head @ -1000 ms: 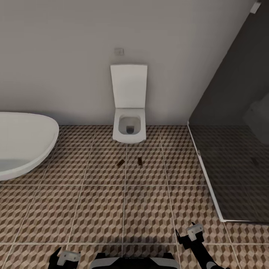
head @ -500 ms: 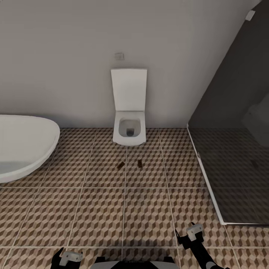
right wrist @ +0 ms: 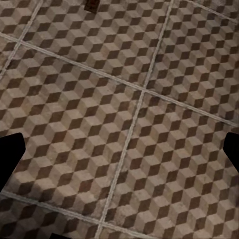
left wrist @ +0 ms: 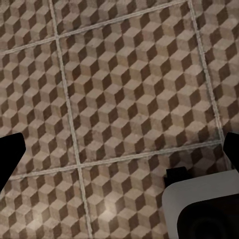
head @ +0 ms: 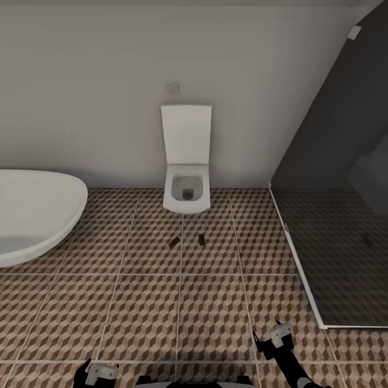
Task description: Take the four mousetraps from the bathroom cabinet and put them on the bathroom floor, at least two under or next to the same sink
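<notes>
Two mousetraps [head: 174, 242] [head: 201, 239] lie flat on the patterned bathroom floor [head: 151, 318] just before the toilet [head: 186, 186], one slanted, the other nearly lengthwise toward it, while the left gripper [head: 100, 372] and right gripper [head: 276, 334] hang with fingers apart, holding nothing.

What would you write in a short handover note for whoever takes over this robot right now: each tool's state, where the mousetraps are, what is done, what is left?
Left tool: open, holding nothing.
Right tool: open, holding nothing.
Two mousetraps lie on the patterned floor in front of the toilet, one at, the other at, apart from each other. The bathtub is at the left, the dark glass screen at the right.
Done: two traps on the floor.
Left: the other two traps, and getting at least two beside or under the sink.
</notes>
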Available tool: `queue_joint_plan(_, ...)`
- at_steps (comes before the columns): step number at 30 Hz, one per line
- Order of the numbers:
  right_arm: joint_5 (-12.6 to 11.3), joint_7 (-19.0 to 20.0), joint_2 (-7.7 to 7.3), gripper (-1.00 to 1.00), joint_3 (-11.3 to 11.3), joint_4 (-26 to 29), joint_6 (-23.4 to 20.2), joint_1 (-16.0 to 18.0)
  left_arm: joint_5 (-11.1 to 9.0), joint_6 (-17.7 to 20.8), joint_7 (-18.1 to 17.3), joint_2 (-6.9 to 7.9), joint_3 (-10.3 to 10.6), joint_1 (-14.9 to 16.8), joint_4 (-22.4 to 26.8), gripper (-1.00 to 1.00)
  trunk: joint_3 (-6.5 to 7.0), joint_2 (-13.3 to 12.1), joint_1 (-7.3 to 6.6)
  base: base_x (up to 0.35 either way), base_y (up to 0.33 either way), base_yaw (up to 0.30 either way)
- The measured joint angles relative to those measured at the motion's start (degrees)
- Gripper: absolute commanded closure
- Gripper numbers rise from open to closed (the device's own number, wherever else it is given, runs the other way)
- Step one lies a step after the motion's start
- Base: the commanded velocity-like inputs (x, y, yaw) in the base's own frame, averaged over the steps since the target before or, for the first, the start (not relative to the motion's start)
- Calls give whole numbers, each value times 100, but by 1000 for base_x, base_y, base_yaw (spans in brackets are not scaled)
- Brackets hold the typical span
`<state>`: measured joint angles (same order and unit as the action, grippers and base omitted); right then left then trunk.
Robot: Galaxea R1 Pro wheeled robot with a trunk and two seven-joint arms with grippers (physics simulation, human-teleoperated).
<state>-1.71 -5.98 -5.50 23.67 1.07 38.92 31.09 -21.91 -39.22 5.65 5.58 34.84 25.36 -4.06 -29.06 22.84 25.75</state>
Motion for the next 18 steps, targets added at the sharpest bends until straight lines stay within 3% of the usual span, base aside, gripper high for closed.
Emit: queue_joint_plan(18, -1, 0, 4, -100, 0, 0, 0, 0, 0, 0, 6, 0, 0, -2, 1, -100, 158, 0, 0, 0, 0, 0)
